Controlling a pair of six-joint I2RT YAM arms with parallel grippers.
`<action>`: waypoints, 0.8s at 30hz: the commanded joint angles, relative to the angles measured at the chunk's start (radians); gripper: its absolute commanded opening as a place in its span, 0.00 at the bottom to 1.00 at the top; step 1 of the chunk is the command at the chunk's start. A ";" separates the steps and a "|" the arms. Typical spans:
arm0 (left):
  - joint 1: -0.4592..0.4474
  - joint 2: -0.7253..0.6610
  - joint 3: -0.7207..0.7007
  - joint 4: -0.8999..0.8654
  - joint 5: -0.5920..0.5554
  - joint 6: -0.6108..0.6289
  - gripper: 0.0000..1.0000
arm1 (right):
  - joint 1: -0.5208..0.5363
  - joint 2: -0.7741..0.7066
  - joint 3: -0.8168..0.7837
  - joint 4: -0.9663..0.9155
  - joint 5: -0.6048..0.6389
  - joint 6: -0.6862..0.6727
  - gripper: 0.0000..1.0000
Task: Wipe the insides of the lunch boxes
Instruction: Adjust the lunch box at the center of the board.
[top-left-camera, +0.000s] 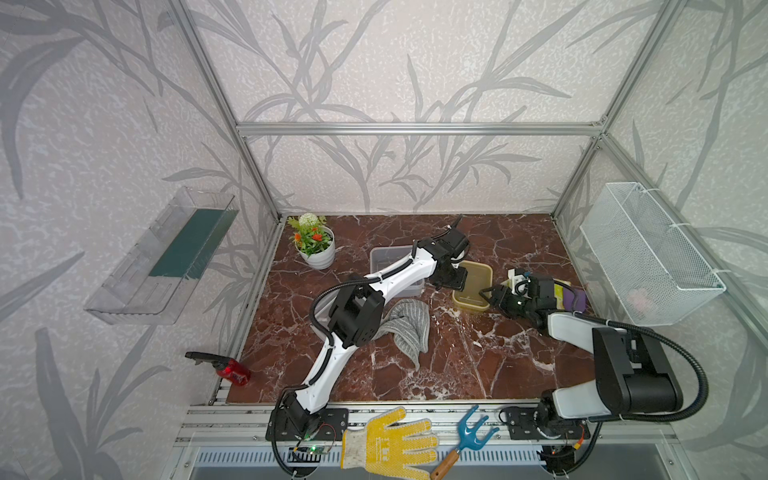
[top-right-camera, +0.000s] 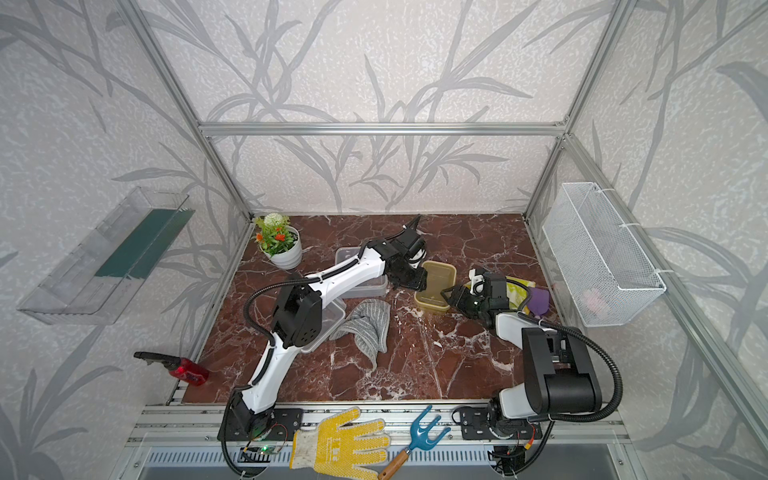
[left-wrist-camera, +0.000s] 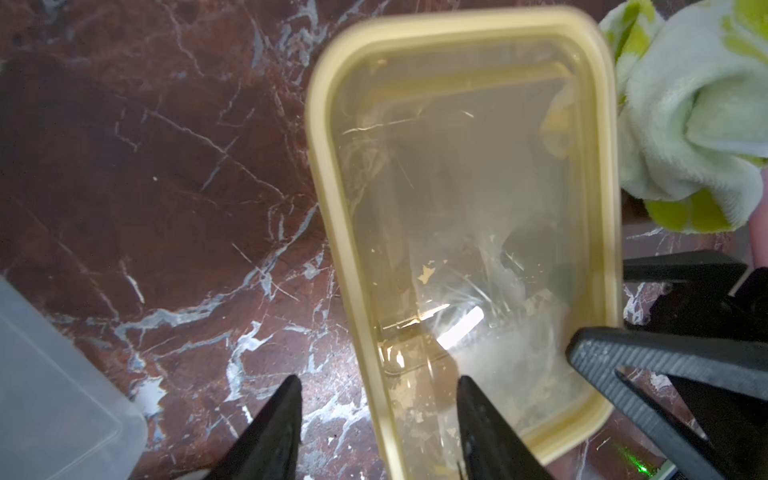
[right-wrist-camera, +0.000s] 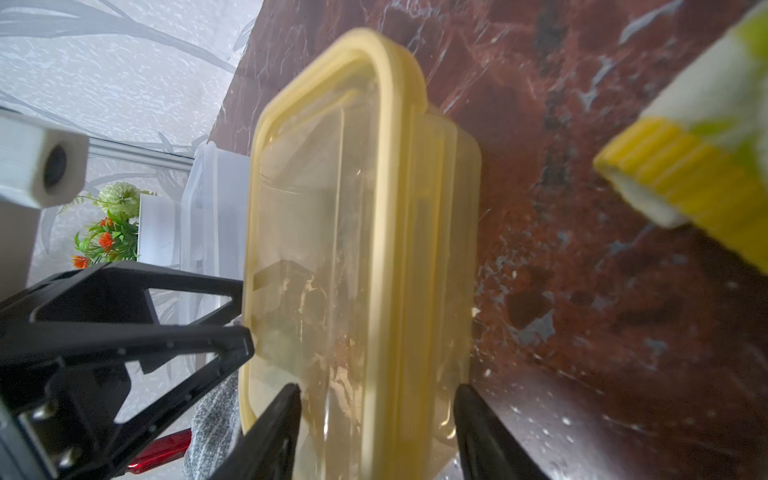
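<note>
The amber box (top-left-camera: 473, 286), its lid (left-wrist-camera: 457, 187) off, sits right of centre on the table (top-left-camera: 457, 365). The left hand (left-wrist-camera: 376, 382) straddles its left rim, released: one finger outside, one over the open inside. The right hand (right-wrist-camera: 374, 388) brackets the near-right corner; it is not gripping. The clear box (top-left-camera: 382, 255) lies near on the left, a green cloth (left-wrist-camera: 685, 124) just right, and a grey cloth (top-left-camera: 409, 328) near-left. Bare table lies in front. Only the wrist views show smears (left-wrist-camera: 428, 274) inside the amber box.
</note>
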 joint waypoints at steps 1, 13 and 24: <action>0.017 -0.001 -0.002 -0.020 0.029 -0.001 0.57 | 0.035 -0.027 0.006 -0.031 0.013 -0.005 0.58; 0.047 -0.022 -0.012 -0.011 0.121 0.036 0.54 | 0.207 -0.184 -0.057 -0.091 0.187 0.129 0.53; 0.032 -0.043 0.043 -0.083 -0.015 0.086 0.57 | 0.150 -0.196 -0.075 -0.152 0.205 0.087 0.65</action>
